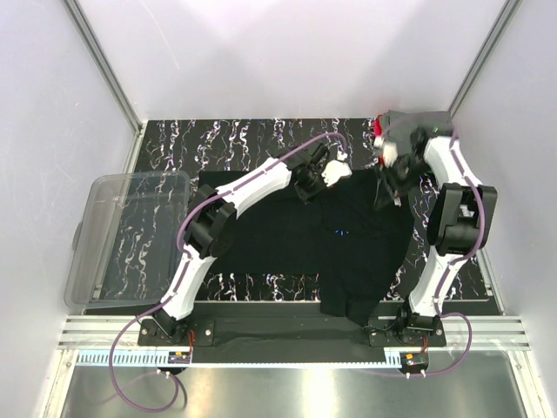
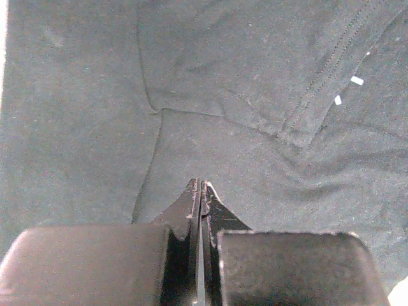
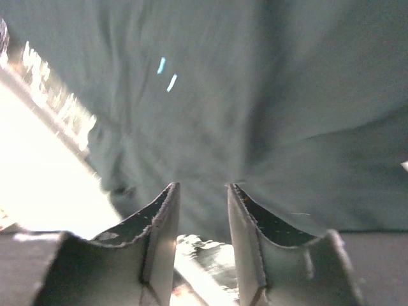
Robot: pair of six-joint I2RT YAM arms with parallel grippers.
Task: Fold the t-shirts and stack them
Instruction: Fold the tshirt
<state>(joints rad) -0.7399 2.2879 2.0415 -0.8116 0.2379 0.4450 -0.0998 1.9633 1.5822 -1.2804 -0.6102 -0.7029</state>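
Top external view: black t-shirt (image 1: pixel 348 252) lies spread on tabletop (image 1: pixel 261 139), from beside the clear bin, under the left arm, to the right arm. Collar end is far and hem toward the bases, but longer extent runs approx left-to-right. Both claws sit at its far edge. Left claw (image 1: pixel 333 174) is by the collar, clenched; wrist view shows its tips over cloth, w/ none pinched. Right claw (image 1: pixel 389 180) is at far right corner, released, nothing b/w jaws, cloth just ahead. Left arm reaches long, diagonally over the shirt; right arm is folded, elbow high. Folded shirts (image 1: pixel 405 122) sit just beyond right claw, so right arm looks nearer for stacking. Clear bin (image 1: pixel 130 226) is right beside the black t-shirt, left.
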